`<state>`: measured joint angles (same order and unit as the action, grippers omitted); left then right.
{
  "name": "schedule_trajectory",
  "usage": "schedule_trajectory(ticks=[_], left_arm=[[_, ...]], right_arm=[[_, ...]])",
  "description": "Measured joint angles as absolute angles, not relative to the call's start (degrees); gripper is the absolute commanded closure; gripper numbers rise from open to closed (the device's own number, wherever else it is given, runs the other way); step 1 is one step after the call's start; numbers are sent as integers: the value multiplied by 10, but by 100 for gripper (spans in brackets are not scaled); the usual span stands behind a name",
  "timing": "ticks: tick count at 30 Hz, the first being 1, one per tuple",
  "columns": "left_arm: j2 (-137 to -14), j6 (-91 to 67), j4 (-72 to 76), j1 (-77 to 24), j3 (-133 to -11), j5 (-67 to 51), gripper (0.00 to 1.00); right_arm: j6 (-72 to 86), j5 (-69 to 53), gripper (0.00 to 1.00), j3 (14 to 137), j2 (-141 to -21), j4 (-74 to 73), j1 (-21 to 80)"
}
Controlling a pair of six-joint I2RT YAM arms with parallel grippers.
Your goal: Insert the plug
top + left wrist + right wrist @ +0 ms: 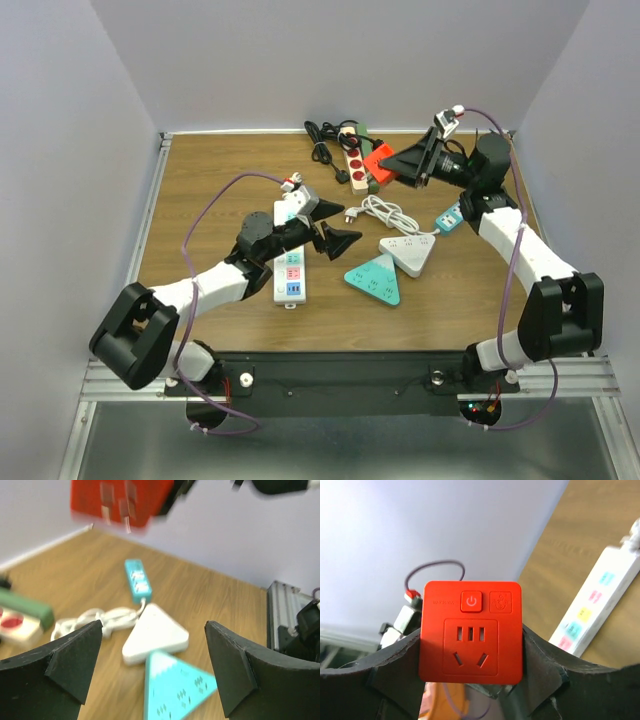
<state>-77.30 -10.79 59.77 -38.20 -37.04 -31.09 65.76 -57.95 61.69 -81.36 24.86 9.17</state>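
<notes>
My right gripper [395,163] is raised over the back of the table and shut on a red plug adapter [378,162]. In the right wrist view the adapter [471,632] sits squarely between the fingers [395,665], socket face and power button towards the camera. Its metal prongs show at the top of the left wrist view [120,502]. My left gripper [322,238] is open and empty, raised over the table beside a white power strip [290,268] with coloured sockets. That strip also shows in the right wrist view [597,605].
A teal triangular socket block [375,280] and a white one [410,255] lie mid-table, ahead of my left gripper [154,627]. A small teal strip [448,217], a coiled white cable [385,210], a beige strip with red sockets [355,165] and a black cable [325,140] lie towards the back.
</notes>
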Motion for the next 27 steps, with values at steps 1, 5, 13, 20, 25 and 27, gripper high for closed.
schedule_trajectory(ticks=[1, 5, 13, 20, 25, 27], left_arm=[[-765, -109, 575, -378, -362, -304, 4], [-741, -112, 495, -369, -354, -247, 3], [-771, -186, 287, -346, -398, 30, 3], [-823, -225, 228, -303, -398, 138, 2], [-876, -216, 255, -275, -398, 119, 2], [-895, -213, 266, -269, -398, 109, 2]], right_arm=[[644, -572, 100, 633, -825, 252, 87], [606, -566, 99, 661, -855, 265, 81], [509, -557, 99, 662, -877, 233, 81], [463, -557, 100, 662, -877, 210, 81], [448, -558, 100, 662, -877, 197, 81], [443, -559, 100, 662, -877, 191, 81]])
